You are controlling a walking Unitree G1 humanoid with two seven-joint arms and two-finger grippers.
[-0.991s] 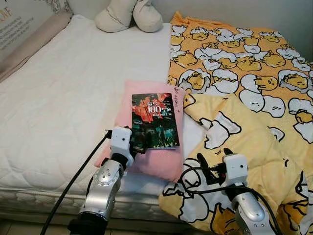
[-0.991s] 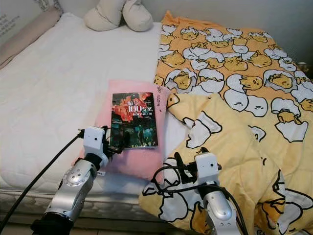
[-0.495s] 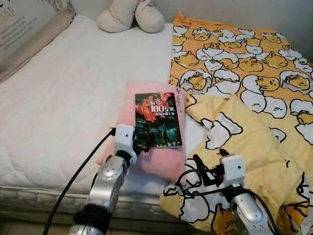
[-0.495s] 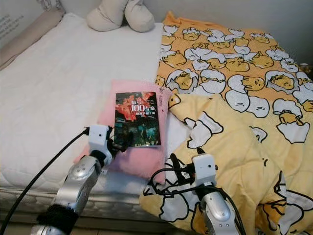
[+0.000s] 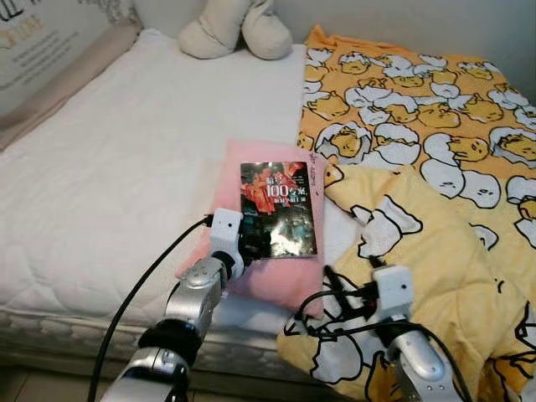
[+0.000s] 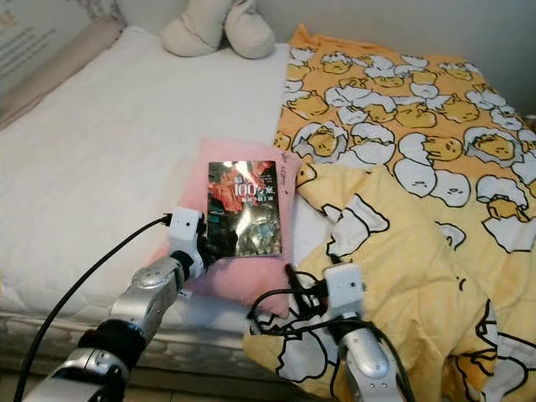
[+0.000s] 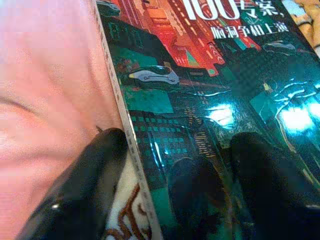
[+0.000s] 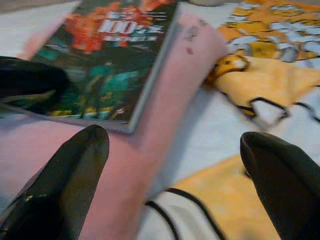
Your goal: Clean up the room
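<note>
A dark paperback book with a red-and-teal city cover and white "100" lettering (image 5: 278, 209) is seen lying flat on a flat pink cloth pillow (image 5: 270, 276), near the front edge of the white quilted mattress (image 5: 109, 176).

The left gripper (image 5: 251, 245) is placed at the book's near left corner. In the left wrist view its black fingers (image 7: 82, 190) are seen astride the book's spine edge: one on the pink pillow beside the spine, the other hovering over the glossy cover. Jaws are held wide open around that corner; a firm clamp cannot be confirmed.

The right gripper (image 5: 345, 289) is held low over the crumpled yellow cartoon-egg blanket (image 5: 435, 276), just beside the pillow's right side. Its fingers (image 8: 70, 175) are spread wide with nothing between them, and are pointed toward the book's near right corner and the pillow.

An orange cartoon-egg sheet (image 5: 419, 109) is spread over the right half of the mattress. A cream plush toy (image 5: 234, 29) is seen at the far edge. A beige padded side rail (image 5: 59, 92) runs along the left edge.
</note>
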